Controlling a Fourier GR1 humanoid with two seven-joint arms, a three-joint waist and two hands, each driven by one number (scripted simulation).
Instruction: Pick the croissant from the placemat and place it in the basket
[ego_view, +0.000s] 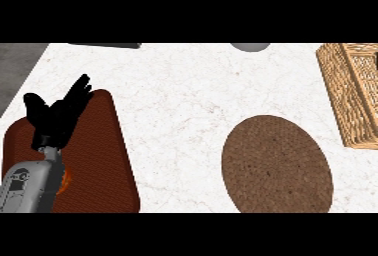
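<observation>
The white marbled counter (184, 90) fills most of the head view. On it, toward the lower right of centre, lies an oval brown placemat (277, 165) of woven texture, its surface bare. At the lower left lies a reddish-brown rectangular mat (103, 165) with rounded corners, running off the lower edge. At the right edge stands the wicker basket (353, 95), only partly in view, well apart from both mats.

A grey forearm (29, 187) comes in from the lower left corner and lies over the reddish-brown mat. Its black left hand (55, 117) points up and away, fingers straight and spread apart, the thumb standing off to the left; it holds nothing.

Just beside the forearm's right side, below the hand near the wrist, a small orange-brown sliver (64, 181) shows on the reddish-brown mat. It may be the croissant, mostly hidden under the forearm, but too little shows to tell. It lies behind the fingertips rather than between them, and on the reddish mat, not the oval one.

At the top edge a dark flat object (107, 45) and a grey rounded object (251, 47) are cut off.
</observation>
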